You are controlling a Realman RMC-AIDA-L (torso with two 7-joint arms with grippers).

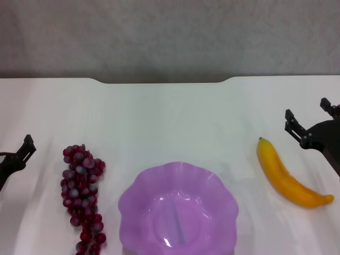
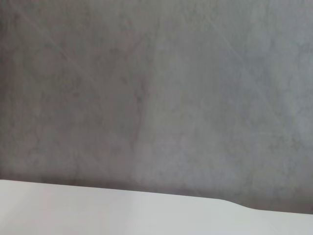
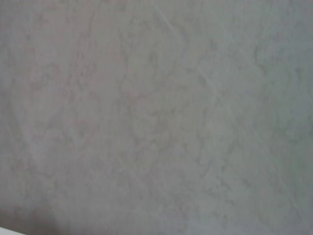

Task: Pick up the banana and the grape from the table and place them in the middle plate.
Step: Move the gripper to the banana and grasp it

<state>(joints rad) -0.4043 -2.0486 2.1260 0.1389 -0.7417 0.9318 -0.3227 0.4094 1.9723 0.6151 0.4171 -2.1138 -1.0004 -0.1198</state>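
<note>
The banana [image 1: 288,176] lies on the white table [image 1: 170,117] at the right, stem tip toward the far side. The grape [image 1: 82,186] bunch lies at the left, running toward the near edge. The purple middle plate [image 1: 178,209] sits between them at the front, with nothing in it. My right gripper [image 1: 311,119] is open, just beyond and right of the banana's stem end. My left gripper [image 1: 21,151] shows only partly at the left edge, left of the grapes. Both wrist views show only grey wall and a strip of table.
The table's dark notched far edge [image 1: 162,81] runs across the back, with a grey wall [image 1: 170,37] behind it. White tabletop lies between the fruits and the far edge.
</note>
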